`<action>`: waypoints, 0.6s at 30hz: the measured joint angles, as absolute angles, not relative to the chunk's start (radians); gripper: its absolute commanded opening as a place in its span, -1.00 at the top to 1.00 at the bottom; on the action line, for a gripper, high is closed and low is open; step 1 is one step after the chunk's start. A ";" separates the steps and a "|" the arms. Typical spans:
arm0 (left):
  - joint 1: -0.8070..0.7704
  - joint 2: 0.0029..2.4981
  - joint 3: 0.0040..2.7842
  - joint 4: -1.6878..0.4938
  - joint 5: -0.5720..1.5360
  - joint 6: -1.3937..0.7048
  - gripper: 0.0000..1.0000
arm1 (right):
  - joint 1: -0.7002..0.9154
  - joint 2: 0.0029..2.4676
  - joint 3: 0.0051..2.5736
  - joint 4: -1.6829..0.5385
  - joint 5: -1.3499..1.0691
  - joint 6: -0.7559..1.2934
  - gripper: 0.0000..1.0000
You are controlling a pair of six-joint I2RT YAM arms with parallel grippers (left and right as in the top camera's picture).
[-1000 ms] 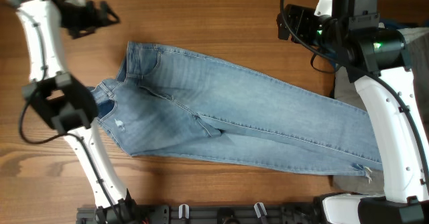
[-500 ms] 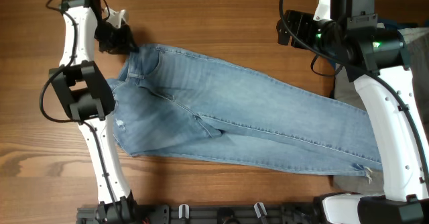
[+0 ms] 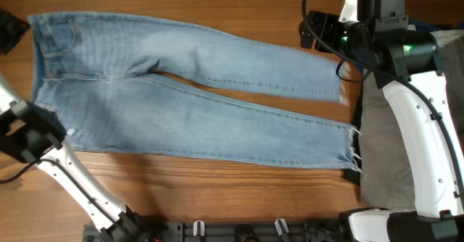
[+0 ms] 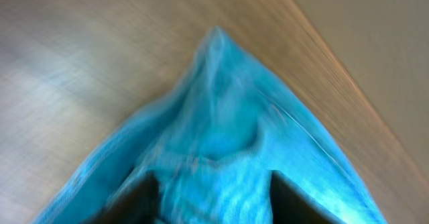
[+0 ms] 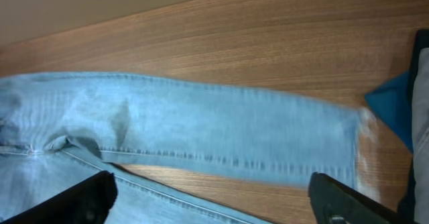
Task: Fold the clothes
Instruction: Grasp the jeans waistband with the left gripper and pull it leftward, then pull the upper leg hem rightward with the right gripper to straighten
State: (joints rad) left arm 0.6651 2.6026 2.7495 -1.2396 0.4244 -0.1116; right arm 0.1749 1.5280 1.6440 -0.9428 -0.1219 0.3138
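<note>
A pair of light blue jeans lies spread flat on the wooden table, waist at the far left, both legs running right and slightly apart. My left gripper is at the table's far left edge by the waistband corner. In the blurred left wrist view, denim is bunched between its jaws, which are half open and opening. My right gripper hovers over the upper leg's hem, open and empty. The right wrist view shows its fingers wide apart above the upper leg.
A pile of grey cloth lies at the right edge by the leg hems, beside the right arm's base. A dark blue piece shows next to it in the right wrist view. Bare wood lies in front of the jeans.
My left gripper swung from the waistband to the far left edge, dragging the jeans left. The jeans went from lying diagonally with legs together to spread flat with legs apart. The right arm stayed put.
</note>
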 measured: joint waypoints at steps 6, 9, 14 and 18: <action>0.646 2.577 2.750 -1.396 0.463 -0.052 -0.47 | 0.175 1.591 1.644 -0.942 -0.114 0.316 0.02; 0.602 2.512 2.751 -1.571 0.467 0.038 -0.22 | 0.175 1.743 1.644 -0.926 -0.088 0.315 0.66; 0.476 2.470 2.723 -1.683 0.379 0.093 -0.25 | 0.157 2.074 1.643 -0.798 -0.078 0.371 0.85; 0.451 2.470 2.703 -1.684 0.358 0.093 -0.12 | 0.125 2.214 1.642 -0.700 -0.104 0.476 0.91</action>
State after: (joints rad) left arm 0.4515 2.4699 2.7026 -1.6836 0.3580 0.0925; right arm 0.1246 2.2135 1.6424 -0.7002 -0.1043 0.4755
